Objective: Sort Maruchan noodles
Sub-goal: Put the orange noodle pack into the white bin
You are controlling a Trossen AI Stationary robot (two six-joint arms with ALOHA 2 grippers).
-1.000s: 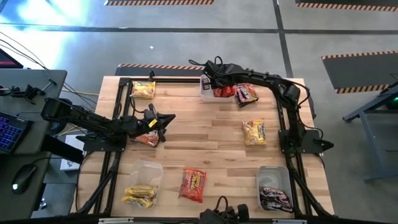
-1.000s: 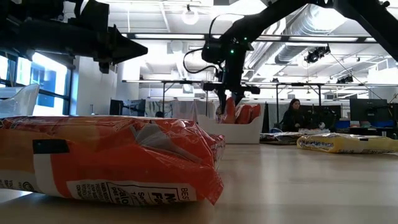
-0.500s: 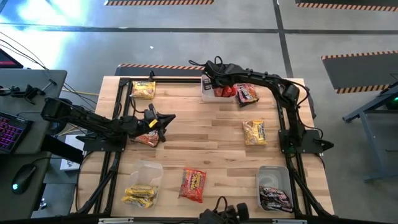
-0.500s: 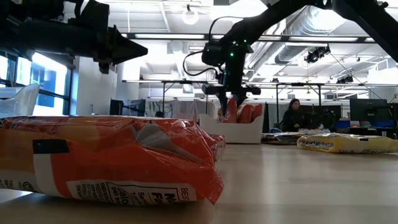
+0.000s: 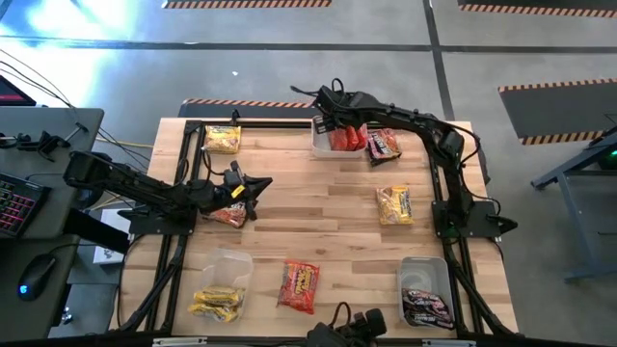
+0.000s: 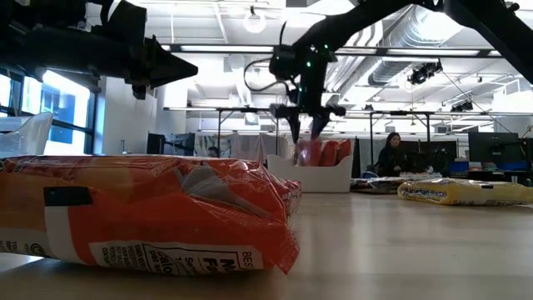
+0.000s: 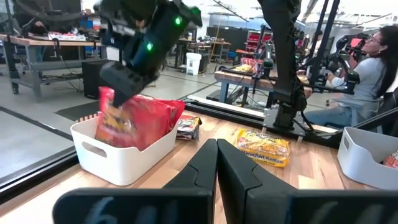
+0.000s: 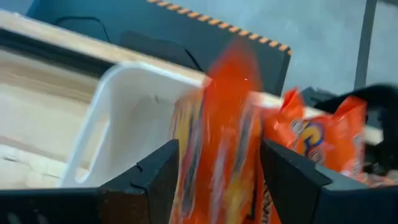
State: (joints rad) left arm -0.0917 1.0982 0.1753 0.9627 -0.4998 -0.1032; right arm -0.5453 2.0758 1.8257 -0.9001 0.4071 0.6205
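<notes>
Right tool [image 6: 306,125] | spread above white tub [image 5: 322,145] at far counter edge | red packet [image 8: 214,143] between fingers, inside tub | should be lifted straight up | left tool [image 5: 253,185] pressed together, waiting mid-left

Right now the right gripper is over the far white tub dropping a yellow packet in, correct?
Not quite. The right gripper is over the far white tub, but the packet between its open fingers is red-orange, not yellow, as the right wrist view shows.
</notes>
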